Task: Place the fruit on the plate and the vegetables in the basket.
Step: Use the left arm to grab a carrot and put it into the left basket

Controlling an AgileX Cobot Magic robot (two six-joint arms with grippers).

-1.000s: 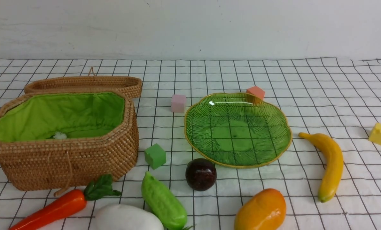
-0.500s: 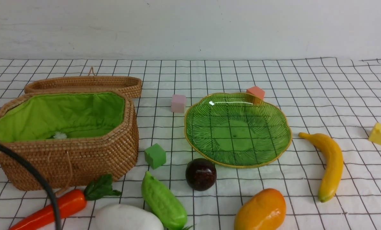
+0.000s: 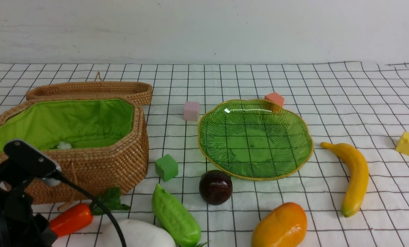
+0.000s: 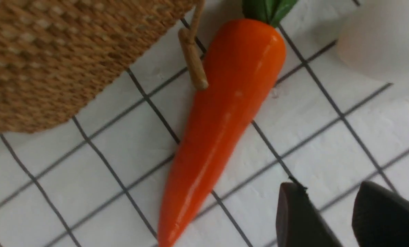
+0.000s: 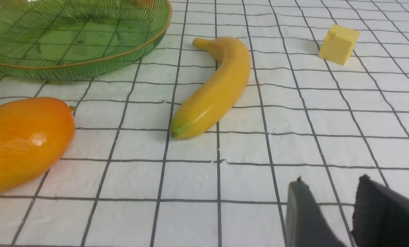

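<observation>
The left gripper [image 4: 329,188] is seen just beside the carrot [image 4: 221,113], fingers slightly parted (nothing gripped); the right gripper [image 5: 331,183] is parted likewise, near the banana [image 5: 214,92].

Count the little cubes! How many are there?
4. Pink cube left of the plate, orange cube behind it, green cube between basket and plate, yellow cube far right. The basket may hide more.

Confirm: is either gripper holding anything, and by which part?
Nothing held. Left gripper is empty beside the carrot; right gripper is empty near the banana. Both sets of jaws stand apart.
</observation>
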